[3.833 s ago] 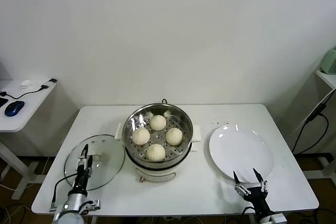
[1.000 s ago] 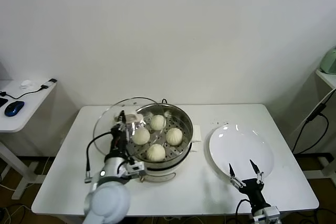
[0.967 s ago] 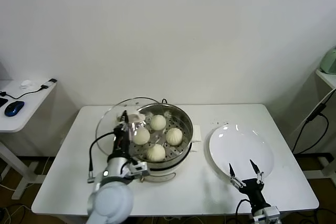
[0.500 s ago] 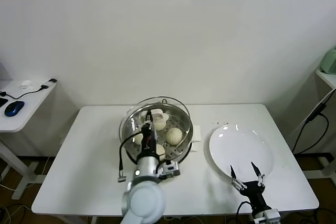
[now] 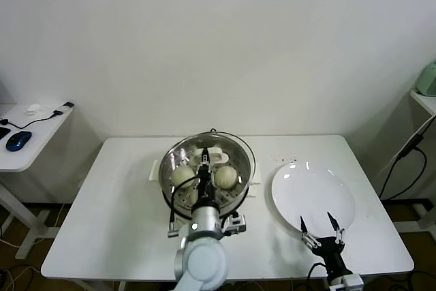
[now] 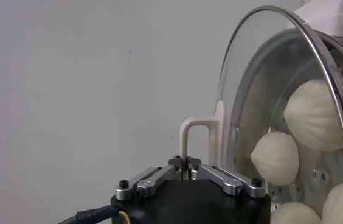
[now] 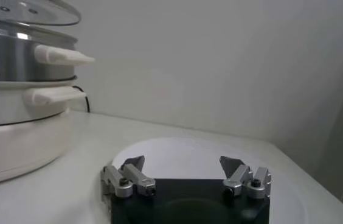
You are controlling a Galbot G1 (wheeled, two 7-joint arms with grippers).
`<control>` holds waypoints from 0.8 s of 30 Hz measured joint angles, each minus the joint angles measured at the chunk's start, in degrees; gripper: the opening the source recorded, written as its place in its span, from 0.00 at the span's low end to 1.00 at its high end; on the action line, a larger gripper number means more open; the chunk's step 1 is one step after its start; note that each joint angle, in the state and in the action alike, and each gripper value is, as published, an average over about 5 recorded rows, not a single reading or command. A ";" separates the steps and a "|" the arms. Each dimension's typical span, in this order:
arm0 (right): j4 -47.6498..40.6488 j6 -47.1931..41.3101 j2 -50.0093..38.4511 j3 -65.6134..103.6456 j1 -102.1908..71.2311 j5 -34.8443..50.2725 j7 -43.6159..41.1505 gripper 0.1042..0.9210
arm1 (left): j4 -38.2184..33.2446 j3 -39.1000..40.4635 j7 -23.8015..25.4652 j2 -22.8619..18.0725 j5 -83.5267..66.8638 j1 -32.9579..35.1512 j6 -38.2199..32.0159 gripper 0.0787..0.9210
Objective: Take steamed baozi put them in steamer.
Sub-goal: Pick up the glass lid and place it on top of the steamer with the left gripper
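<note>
Held the glass lid (image 5: 208,161) by its white handle (image 6: 194,141) in the left end effector (image 5: 204,162), clamped fully shut on that handle, directly above the steamer (image 5: 208,183) at the middle of the surface (image 5: 122,223). Showed the lid nearly centred over the pot but apparently not yet seated, with a gap to the rim visible from the right wrist camera. Saw the buns (image 5: 227,176) already inside on the perforated floor: one at about 9 o'clock in the pot, one at 3 o'clock, the rest partly hidden behind the arm and end effector; more of them showed through the glass in the left wrist view. Judged the loading finished and covering as the step in hand.

To do it well: lowered straight down rather than sideways, kept the lid level so its metal edge met the rim all round at once, checked that no bun stood high enough to be pressed, and released only once the lid rested by its own weight. Likely slip: a tilted lid catching one side of the rim and sliding off.

Kept the right end effector (image 5: 321,228) idle at about 5 o'clock on the surface, fingers spread wide and holding nothing, just at the near edge of the bare white plate (image 5: 313,195).
</note>
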 measured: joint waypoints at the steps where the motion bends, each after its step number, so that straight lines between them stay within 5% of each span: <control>1: -0.04 0.09 0.00 0.04 0.01 0.00 0.06 0.88 | 0.31 0.02 -0.02 -0.08 0.15 -0.09 0.03 0.06; 24: -1.43 2.75 -0.18 0.42 -0.06 -0.18 0.18 0.88 | 4.18 -1.30 -1.20 -0.24 1.49 -0.03 -0.06 0.06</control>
